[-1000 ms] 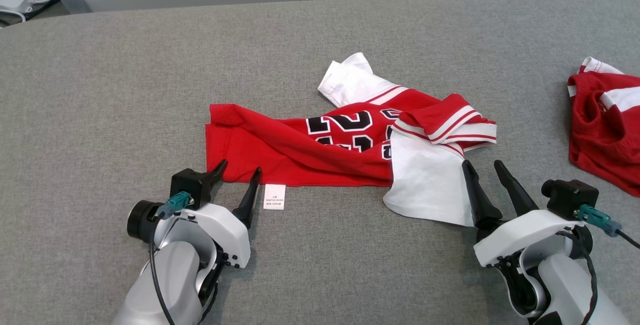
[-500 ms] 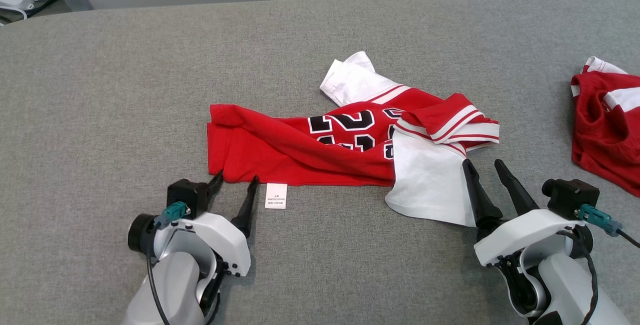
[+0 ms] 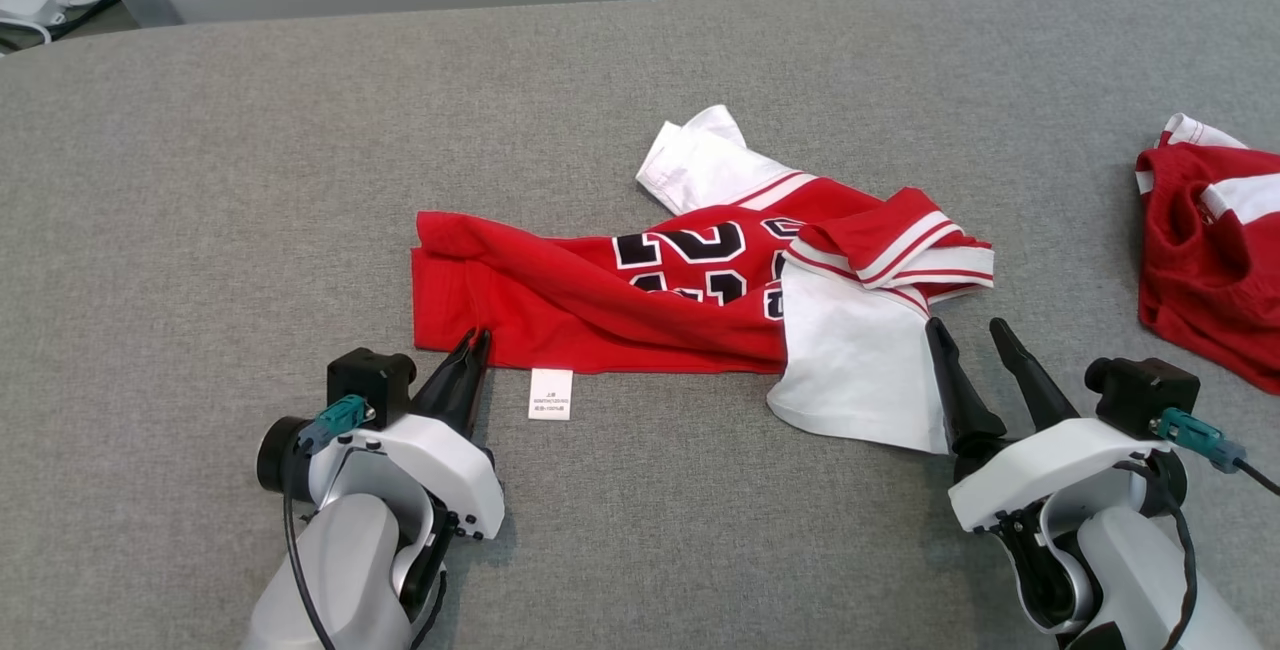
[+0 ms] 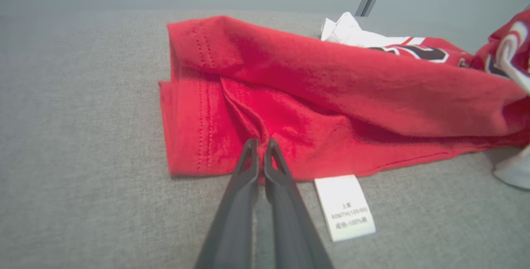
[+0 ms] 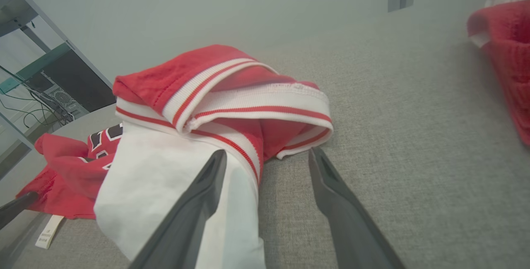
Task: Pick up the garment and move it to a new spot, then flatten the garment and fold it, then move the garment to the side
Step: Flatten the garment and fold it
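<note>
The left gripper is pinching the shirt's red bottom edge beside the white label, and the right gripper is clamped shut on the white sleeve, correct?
Not quite: the right gripper is open at the white sleeve, holding nothing, as the right wrist view shows. The left gripper is indeed pinching the red edge of the shirt beside the white label.

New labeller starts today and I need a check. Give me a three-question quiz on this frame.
1. True or false: the left gripper is shut on the red jersey's near hem.
2. Choose one: the right gripper is A) open at the white sleeve's edge, B) shut on the sleeve, C) shut on nothing.
3. What small item lies on the grey surface beside the left gripper's fingers?
Key: 1 true; 2 A; 3 the white care label.
</note>
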